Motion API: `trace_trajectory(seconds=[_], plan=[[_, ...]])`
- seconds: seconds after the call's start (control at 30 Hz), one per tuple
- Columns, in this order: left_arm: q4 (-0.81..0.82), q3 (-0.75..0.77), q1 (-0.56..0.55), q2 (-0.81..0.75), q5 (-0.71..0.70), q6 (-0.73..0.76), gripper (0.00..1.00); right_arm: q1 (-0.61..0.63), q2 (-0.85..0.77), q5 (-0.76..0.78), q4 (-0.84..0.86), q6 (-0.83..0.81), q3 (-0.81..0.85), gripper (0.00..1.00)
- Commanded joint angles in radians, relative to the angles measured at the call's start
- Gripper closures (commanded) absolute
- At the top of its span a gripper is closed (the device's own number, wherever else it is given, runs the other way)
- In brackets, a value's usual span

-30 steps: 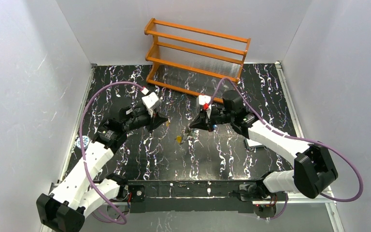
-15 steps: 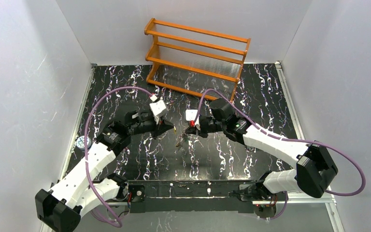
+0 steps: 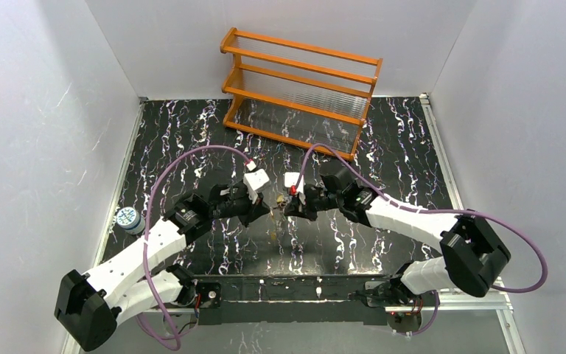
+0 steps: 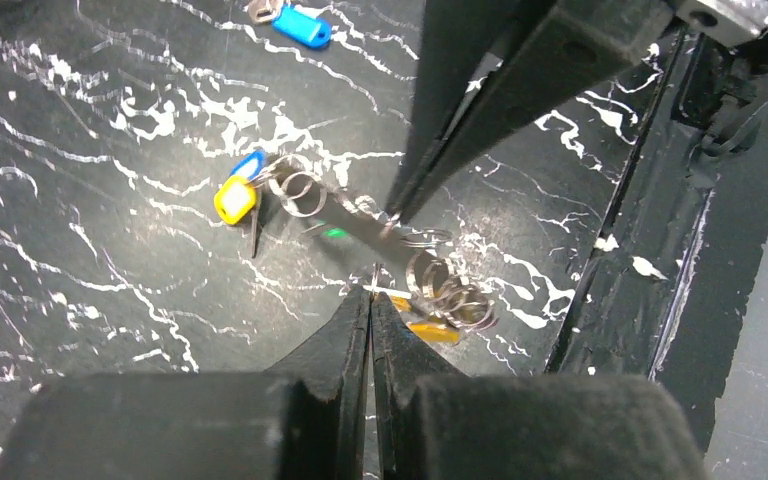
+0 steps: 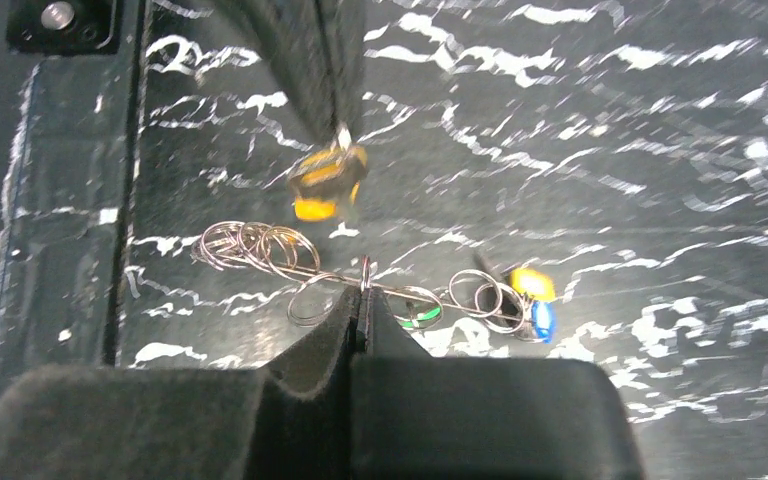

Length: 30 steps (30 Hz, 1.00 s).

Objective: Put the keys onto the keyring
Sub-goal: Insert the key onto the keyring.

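Note:
The keyring [image 5: 405,293] is a long thin wire loop strung with several small split rings, held just above the black table. My right gripper [image 5: 363,290] is shut on its middle; it also shows in the left wrist view [image 4: 397,212]. Yellow [image 5: 530,283] and blue [image 5: 420,318] keys hang at one end of it, a green one near its middle. My left gripper [image 4: 372,292] is shut on the small ring of the orange key [image 5: 328,180], right by the keyring. In the top view the left gripper [image 3: 267,209] and the right gripper [image 3: 286,209] meet tip to tip.
An orange wooden rack [image 3: 298,81] stands at the back. A round blue-and-white disc [image 3: 127,217] lies at the table's left edge. A loose blue key [image 4: 300,27] lies apart on the table. The black front rail [image 4: 640,250] runs close to the grippers.
Both grippers have moved toward each other and toward the near edge, from apart to tip to tip. The keyring came along in the right gripper.

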Motion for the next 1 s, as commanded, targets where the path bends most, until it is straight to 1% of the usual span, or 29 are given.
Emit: trace_trajectory(seconds=[0.0, 0.13, 0.23, 0.43, 0.57, 0.8, 0.97], plan=[[0.033, -0.047, -0.009, -0.042, -0.090, -0.060, 1.00, 0.004, 0.023, -0.067, 0.073, 0.089, -0.053, 0.99], [0.035, -0.074, -0.009, -0.061, -0.112, -0.087, 1.00, 0.006, 0.045, -0.068, 0.081, 0.138, -0.101, 0.99], [0.038, -0.089, -0.010, -0.060, -0.110, -0.112, 1.00, 0.005, 0.067, -0.075, 0.087, 0.176, -0.104, 0.99], [0.074, -0.129, -0.018, -0.032, -0.045, -0.125, 1.00, 0.006, 0.120, -0.096, 0.132, 0.268, -0.082, 0.99], [0.070, -0.137, -0.030, -0.011, -0.013, -0.117, 1.00, 0.006, 0.152, -0.098, 0.151, 0.320, -0.067, 0.99], [0.053, -0.136, -0.058, -0.011, -0.017, -0.119, 1.00, 0.006, 0.177, -0.078, 0.171, 0.368, -0.043, 0.99], [0.006, -0.114, -0.083, 0.000, -0.064, -0.115, 1.00, 0.006, 0.177, -0.084, 0.162, 0.383, -0.027, 0.99]])
